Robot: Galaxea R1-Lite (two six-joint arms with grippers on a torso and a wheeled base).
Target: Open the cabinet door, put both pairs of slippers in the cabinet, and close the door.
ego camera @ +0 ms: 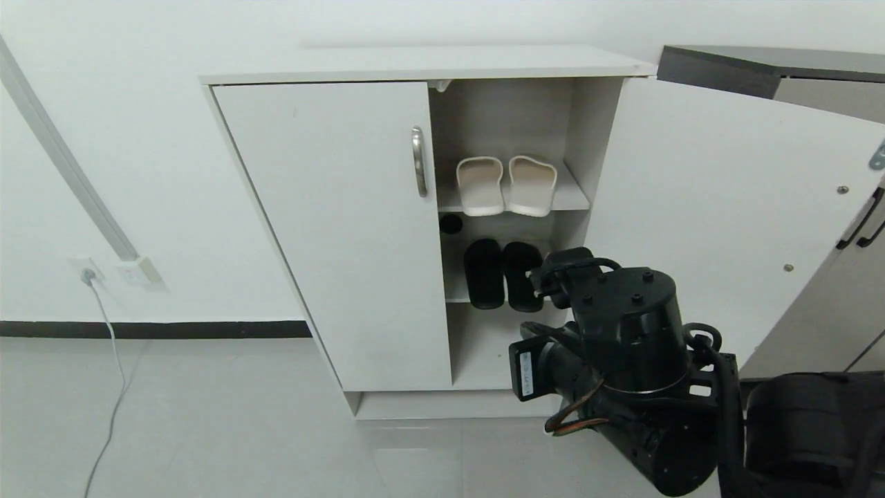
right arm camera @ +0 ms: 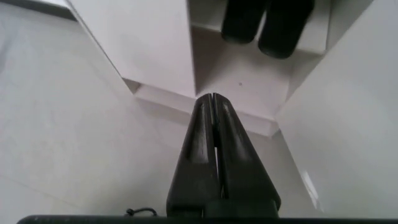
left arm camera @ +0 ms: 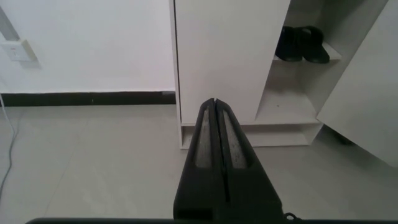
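Both sets of jaws pressed together; right arm partly hides black slippers.

A cable is hanging from a wall socket to the floor; a grey unit is standing at the right.

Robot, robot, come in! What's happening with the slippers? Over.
Left gripper and right gripper shut, empty. White slippers above black slippers, both inside cabinet. Right door open; right gripper in front of opening.
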